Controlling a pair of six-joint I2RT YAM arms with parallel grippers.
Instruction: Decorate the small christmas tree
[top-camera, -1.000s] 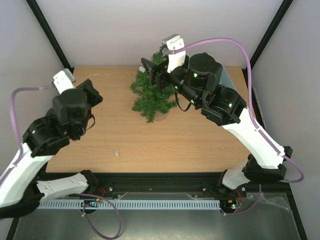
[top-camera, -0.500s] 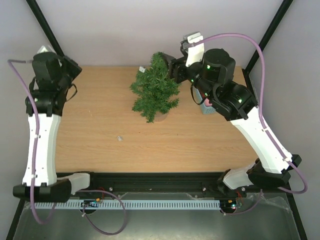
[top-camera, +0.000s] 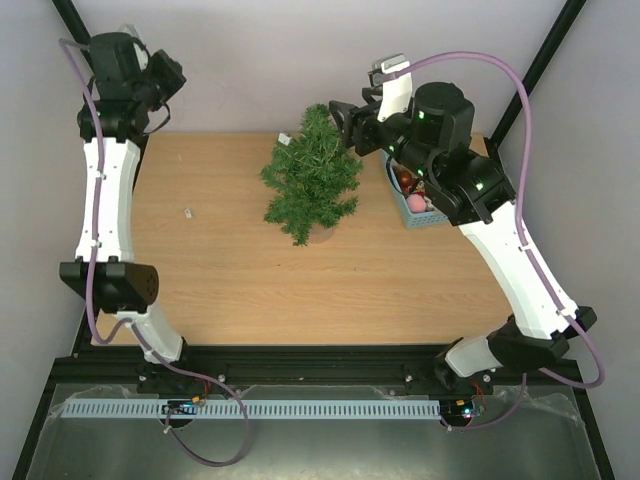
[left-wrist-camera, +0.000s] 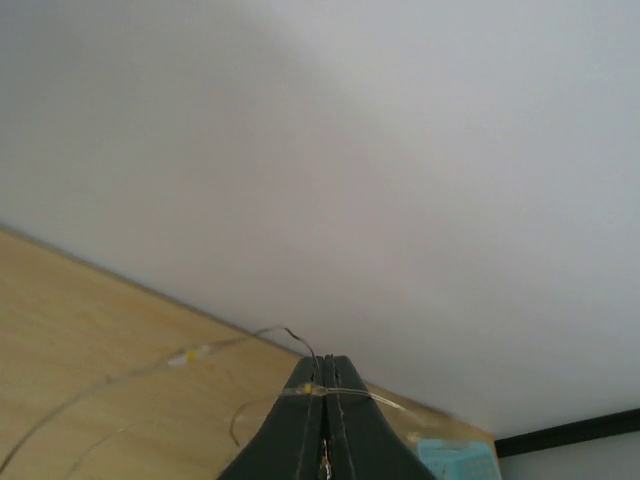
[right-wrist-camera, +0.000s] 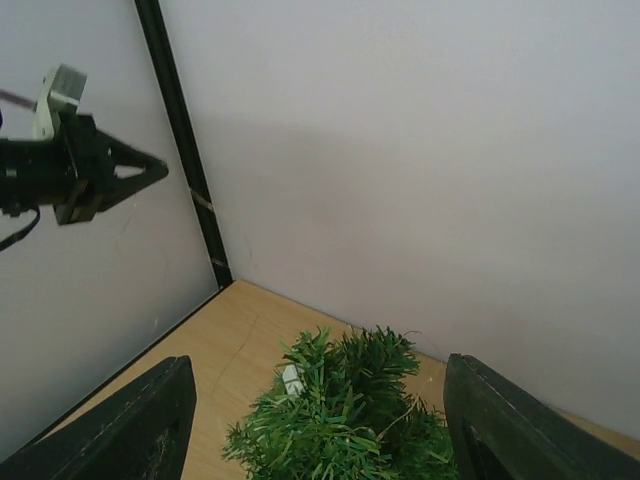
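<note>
The small christmas tree (top-camera: 310, 185) stands upright at the back middle of the wooden table (top-camera: 250, 280). In the right wrist view the tree (right-wrist-camera: 345, 425) lies below and between the fingers of my right gripper (right-wrist-camera: 320, 365), which is open and holds nothing. In the top view that gripper (top-camera: 347, 126) hangs beside the treetop. My left gripper (top-camera: 168, 74) is raised high at the far left corner. Its jaws (left-wrist-camera: 322, 368) are shut on a thin light wire (left-wrist-camera: 225, 345) with small yellow bulbs, which trails down toward the table.
A light-blue basket (top-camera: 412, 216) with red and pink ornaments sits right of the tree, partly under my right arm. A small white piece (top-camera: 187, 211) lies on the table's left. A white tag (right-wrist-camera: 291, 378) sits in the branches. Black frame posts (top-camera: 85, 35) stand at the corners.
My left arm has swung up and back to the far left corner, gripper still shut. The right gripper moved off the tree to its right. The white piece slid left and away.
</note>
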